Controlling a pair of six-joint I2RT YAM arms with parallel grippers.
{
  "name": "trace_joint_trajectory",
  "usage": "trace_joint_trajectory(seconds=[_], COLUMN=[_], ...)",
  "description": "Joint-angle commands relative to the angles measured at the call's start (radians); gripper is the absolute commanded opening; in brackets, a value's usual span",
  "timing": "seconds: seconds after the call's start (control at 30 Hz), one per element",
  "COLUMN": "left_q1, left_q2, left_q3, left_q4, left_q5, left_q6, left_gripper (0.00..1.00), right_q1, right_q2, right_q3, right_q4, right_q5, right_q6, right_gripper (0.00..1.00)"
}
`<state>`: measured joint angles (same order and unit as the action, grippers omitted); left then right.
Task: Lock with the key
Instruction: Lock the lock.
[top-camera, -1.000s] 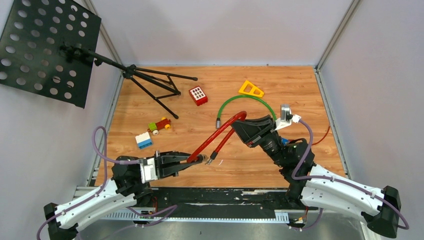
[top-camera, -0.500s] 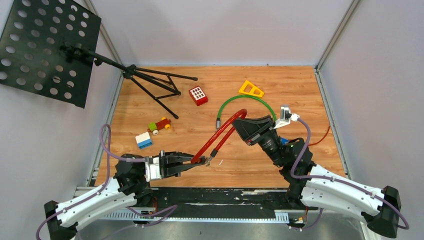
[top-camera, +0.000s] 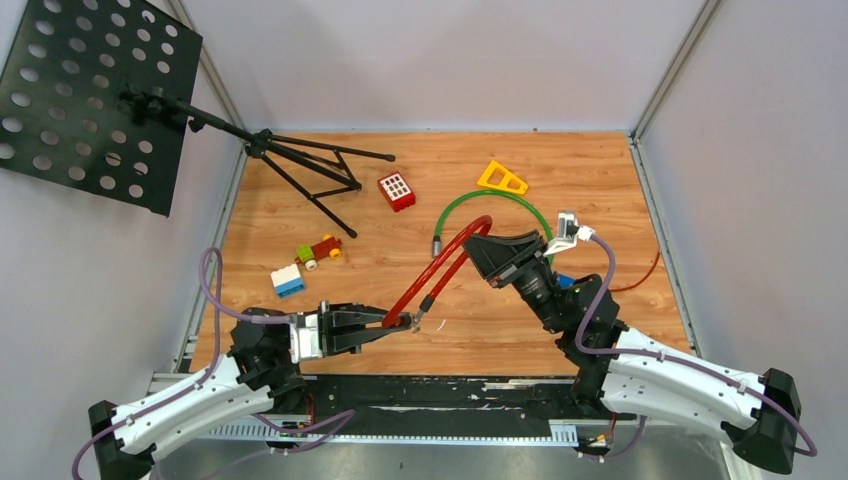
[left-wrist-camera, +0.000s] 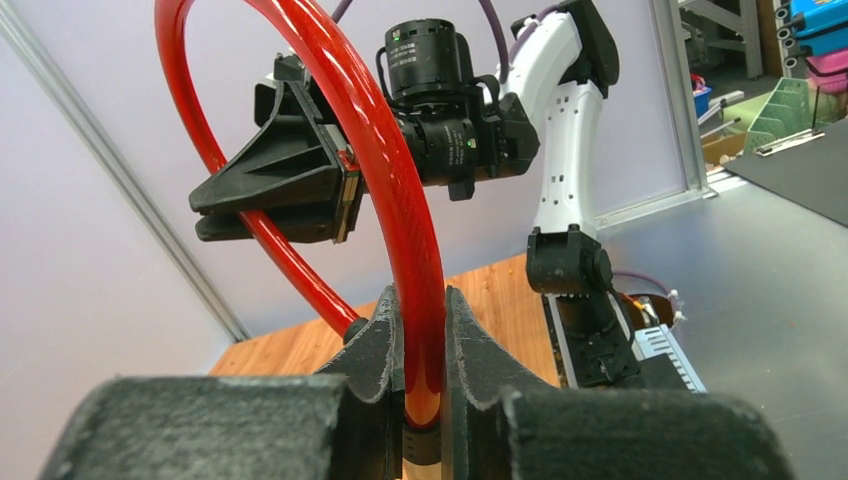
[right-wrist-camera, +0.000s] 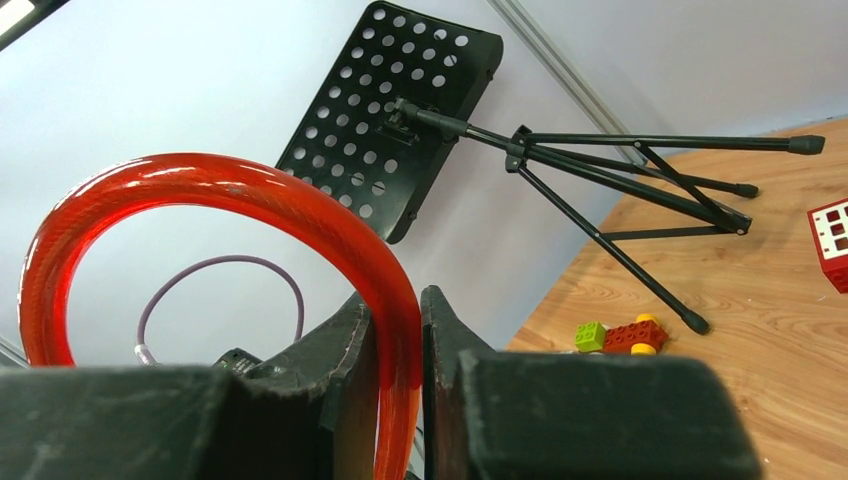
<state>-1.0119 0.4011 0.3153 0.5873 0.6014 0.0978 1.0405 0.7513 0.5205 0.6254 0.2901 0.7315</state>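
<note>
A red cable lock (top-camera: 440, 262) hangs above the table, bent into a loop between both grippers. My left gripper (top-camera: 402, 321) is shut on the cable's lower end, just above a black collar; in the left wrist view the red cable (left-wrist-camera: 395, 150) rises from between the left gripper's (left-wrist-camera: 424, 310) fingers. My right gripper (top-camera: 480, 243) is shut on the loop's top bend, and the right wrist view has the red cable (right-wrist-camera: 250, 190) arching out of the right gripper (right-wrist-camera: 397, 310). A small metal piece (top-camera: 419, 321), apparently the key, sticks out by the left fingertips. The cable's other black-tipped end (top-camera: 428, 300) hangs free.
A green cable lock (top-camera: 490, 203) lies on the wooden table (top-camera: 600, 170) behind the right gripper, with a yellow triangle (top-camera: 501, 178) beyond it. A red block (top-camera: 396, 191), toy bricks (top-camera: 318, 251) and a blue-white brick (top-camera: 288, 281) lie to the left. A black music stand (top-camera: 95, 95) occupies the far left.
The right gripper has edged slightly down with the red loop. The left arm shifted a little early on, then held still. Both grips are unchanged.
</note>
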Motion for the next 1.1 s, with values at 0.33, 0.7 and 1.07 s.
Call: trace_joint_trajectory(seconds=[0.33,0.7,1.07], left_q1=[-0.007,-0.008,-0.007], left_q2=[-0.006,0.000,0.007], left_q3=[0.025,0.006,-0.004], left_q4=[0.121,0.139,0.147], left_q5=[0.106,0.084,0.069], left_q6=[-0.019,-0.018,-0.023], left_gripper=[0.00,0.00,0.00], right_q1=[-0.005,-0.005,-0.003], right_q2=[-0.004,-0.010,0.011], right_q3=[-0.017,-0.020,-0.022], right_q4=[0.075,0.072,0.080], right_q5=[0.123,0.099,0.067], right_q6=[0.057,0.070,0.095], right_gripper=[0.00,0.00,0.00])
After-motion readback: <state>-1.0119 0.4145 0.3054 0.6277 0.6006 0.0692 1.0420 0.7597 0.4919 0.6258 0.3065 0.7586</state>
